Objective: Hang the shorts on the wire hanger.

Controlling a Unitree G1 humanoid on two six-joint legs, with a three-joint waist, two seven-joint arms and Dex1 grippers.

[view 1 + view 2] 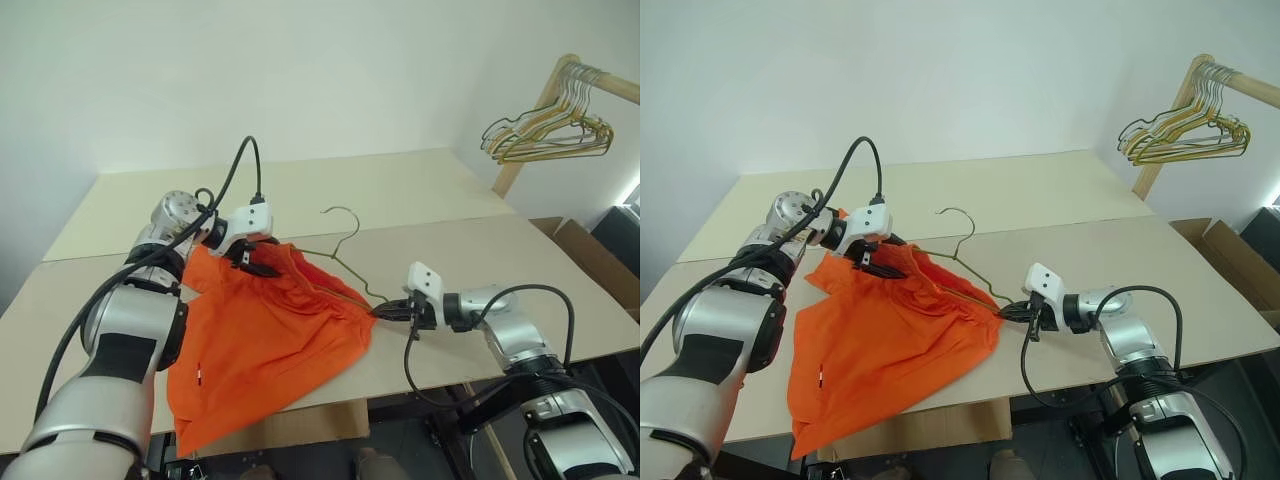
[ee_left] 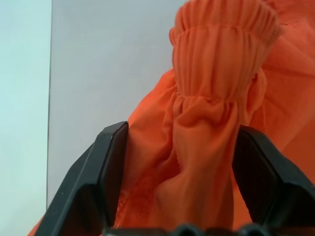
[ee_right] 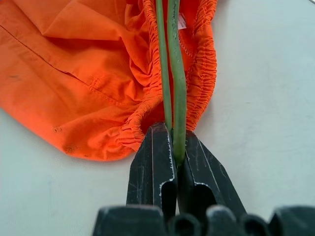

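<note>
Pale walls are backing a beige bench (image 1: 450, 190) made of two boards butted together; a wooden rack (image 1: 560, 100) in the far right corner is carrying spare wire hangers (image 1: 545, 135).

Item, the shorts (image 1: 270, 340): bright orange, lying mostly on the bench near its front edge, one leg trailing over the edge. The waistband end is being lifted clear of the board at the left, probably so the wire can pass through the opening.

Item, the wire hanger (image 1: 345, 265): thin olive-grey wire, hook rising free above the fabric, one arm running down into the gathered waistband. It is being held by its right corner, apparently to keep it steady while the cloth is worked along it.

Item, the left gripper (image 2: 177, 191): jaws standing spread, a bunched fold of waistband sitting between them. Whether the pads are pressing the cloth or merely flanking it is hard to judge.

Item, the right gripper (image 3: 175, 162): jaws pressed together, pinching the doubled wire at the hanger's corner, just beside the elastic hem.

Not determinable: how far the wire is reaching inside the shorts, since fabric is covering most of the triangle; the hanger's left corner is lying under cloth; the overhanging leg is partly cut off at the bench front.
</note>
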